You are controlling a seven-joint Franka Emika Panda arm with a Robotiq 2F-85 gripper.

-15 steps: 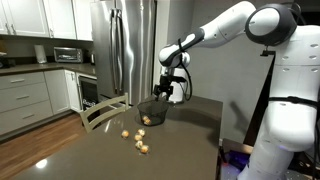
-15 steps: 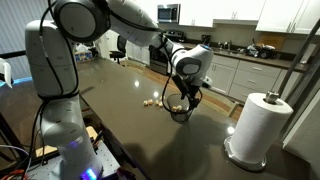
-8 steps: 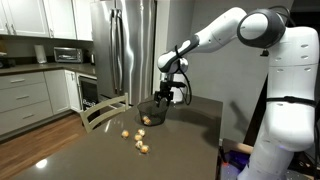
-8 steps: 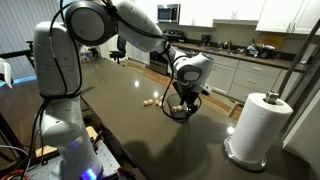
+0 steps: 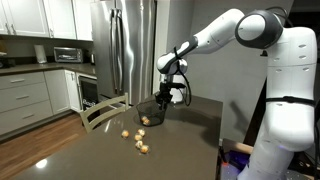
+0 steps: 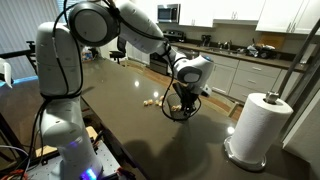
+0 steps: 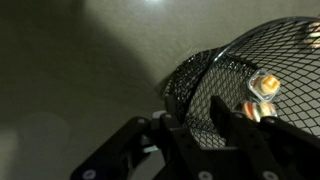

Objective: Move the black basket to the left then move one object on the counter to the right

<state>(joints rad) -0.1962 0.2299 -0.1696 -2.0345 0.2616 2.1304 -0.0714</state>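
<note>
Counter (image 5: 90, 160): smooth, dark grey-brown, a flat slab with a dull sheen; fills the lower half of both exterior views.
Fridge (image 5: 125, 45): tall brushed steel with two doors; stands beyond the counter's far edge.
Chair back (image 5: 103, 110): pale curved slats; just past the far left corner.
Pale lumps (image 5: 140, 140): small, knobbly, tan; scattered loose mid-counter, most of them close together, between the near edge and the basket.
Black basket (image 5: 150, 112): round bowl of thin black wire mesh, see-through; sits on the counter close to the far edge. Shows a fine grid and a thicker rim in the wrist view (image 7: 240, 60), with tan lumps seen through the mesh.
Gripper (image 5: 168, 98): black, at the basket's right rim. In the wrist view (image 7: 195, 125), dark fingers (image 7: 235, 125) drawn close on either side of the rim, closing on the wire wall.
Arm (image 5: 215, 35): white, glossy, rounded links; reaches leftward from a tall base at the right edge, elbow high, wrist bent down to the basket.
Paper towel roll (image 6: 258, 122): soft white cylinder, upright on a round base; near the counter's right-hand corner in an exterior view, well apart from the basket.
</note>
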